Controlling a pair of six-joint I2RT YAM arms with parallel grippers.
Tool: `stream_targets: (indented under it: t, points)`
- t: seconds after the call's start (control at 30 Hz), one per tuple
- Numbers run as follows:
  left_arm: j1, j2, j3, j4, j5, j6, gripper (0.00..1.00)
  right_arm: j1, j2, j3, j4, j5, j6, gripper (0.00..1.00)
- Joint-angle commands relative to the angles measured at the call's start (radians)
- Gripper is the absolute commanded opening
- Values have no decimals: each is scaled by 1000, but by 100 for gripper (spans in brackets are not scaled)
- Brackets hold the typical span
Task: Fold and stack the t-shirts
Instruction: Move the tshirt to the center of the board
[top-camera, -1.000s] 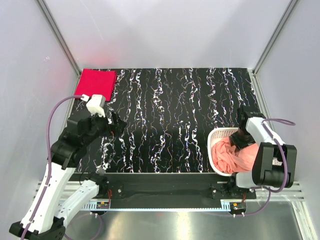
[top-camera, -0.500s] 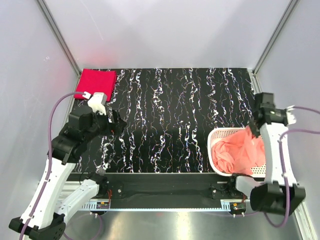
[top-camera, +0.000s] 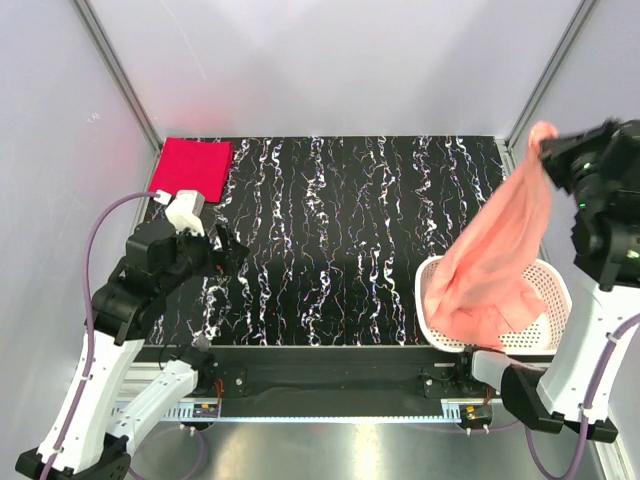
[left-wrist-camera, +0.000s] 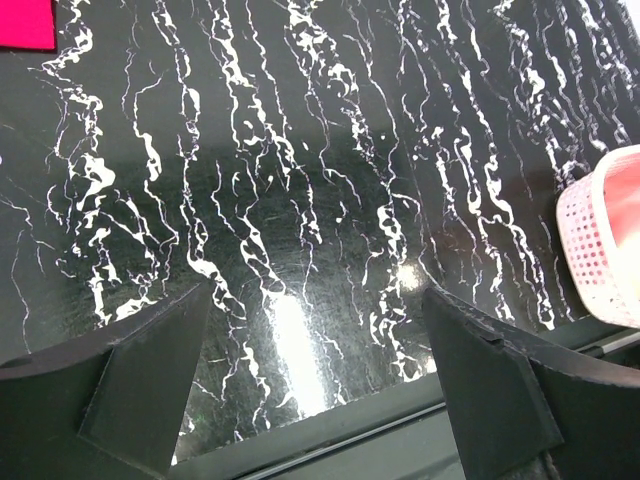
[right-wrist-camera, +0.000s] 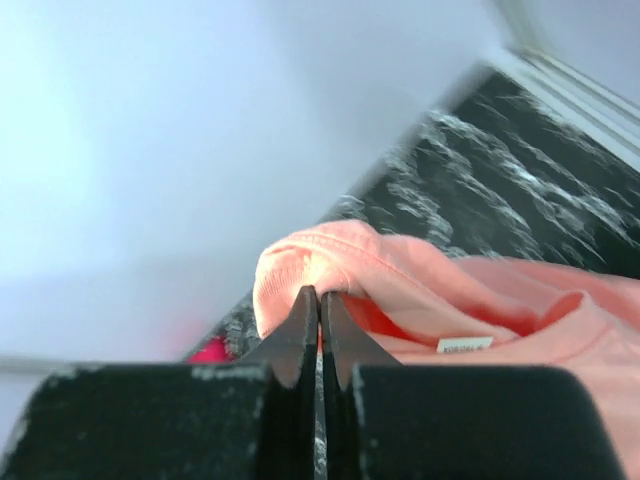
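1. Right pincer (top-camera: 548, 152), pinching the salmon t-shirt (top-camera: 500, 250), holds it above the right edge of the counter (top-camera: 350, 200); the cloth hangs lengthwise below, tail in the basket (top-camera: 548, 330) at the near right corner.
2. Left pincer (top-camera: 226, 248), spread, hovers near the left edge; red t-shirt (top-camera: 192, 167) lies folded, far left corner.
3. A second earlier, the right pincer was down in the basket.

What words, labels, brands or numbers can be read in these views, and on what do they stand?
No text is readable.
White neck tag inside the salmon t-shirt, right wrist view: print too blurred to read.
Pale strip along the front rail, top view: any marks too small to read.
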Motion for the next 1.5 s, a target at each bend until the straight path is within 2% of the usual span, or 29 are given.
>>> stream_targets:
  t: [0.0,0.03,0.1,0.13,0.2,0.23,0.27,0.3,0.33,0.4,0.43,0.5,0.53,0.57,0.63,0.7,0.9,0.93,1.0,1.03,1.1,1.13,1.23,1.33,1.47]
  points:
    - [-4,-14,29,30,-17,-23,93,4,48,218,226,-313,-127,0]
    - [-4,-17,32,29,-12,-26,93,4,67,312,251,-416,-91,0]
    - [-2,-21,44,37,0,-43,93,4,126,367,381,-536,-26,0]
    - [-2,-27,47,41,9,-49,93,4,143,375,518,-665,85,0]
    - [-2,-35,63,56,20,-57,94,4,186,344,699,-779,237,0]
    - [-2,-38,69,60,17,-63,94,4,198,294,810,-852,417,0]
    - [-2,-43,73,60,17,-70,95,6,225,277,1023,-865,509,0]
    - [-2,-46,89,58,17,-75,95,10,245,273,1132,-867,591,0]
    - [-2,-49,92,57,19,-81,95,19,274,351,1204,-865,693,0]
    - [-2,-66,95,58,19,-109,95,65,415,551,1176,-867,698,0]
    - [-2,-75,89,63,19,-121,95,82,471,733,1174,-867,744,0]
    - [-2,-103,78,69,20,-159,95,146,575,792,1249,-855,845,0]
    - [-2,-112,72,69,19,-172,95,198,583,742,1294,-823,886,0]
    - [-2,-123,70,66,0,-196,95,316,577,708,1332,-803,870,0]
    - [-2,-153,87,54,-40,-230,96,416,562,615,1281,-763,748,0]
    - [-2,-185,121,32,-96,-282,96,500,543,550,1260,-755,708,0]
    - [-2,-236,225,-53,-139,-311,96,685,378,167,1256,-703,603,0]
    - [-2,-236,242,-77,-155,-314,96,720,329,63,1254,-700,588,0]
    - [-2,-241,290,-123,-187,-322,96,740,278,-48,1216,-681,556,0]
    - [-2,-244,300,-129,-190,-320,96,745,219,-175,1173,-640,516,0]
    - [-4,-241,323,-146,-187,-324,97,743,162,-320,1141,-559,439,0]
    - [-2,-236,328,-147,-178,-327,97,743,128,-422,1037,-527,410,0]
    - [-4,-193,334,-166,-106,-334,97,743,123,-565,946,-480,287,0]
    - [-4,-144,308,-183,-43,-350,96,742,166,-613,790,-422,209,0]
    - [-2,-100,228,-160,26,-365,94,743,281,-546,517,-375,53,0]
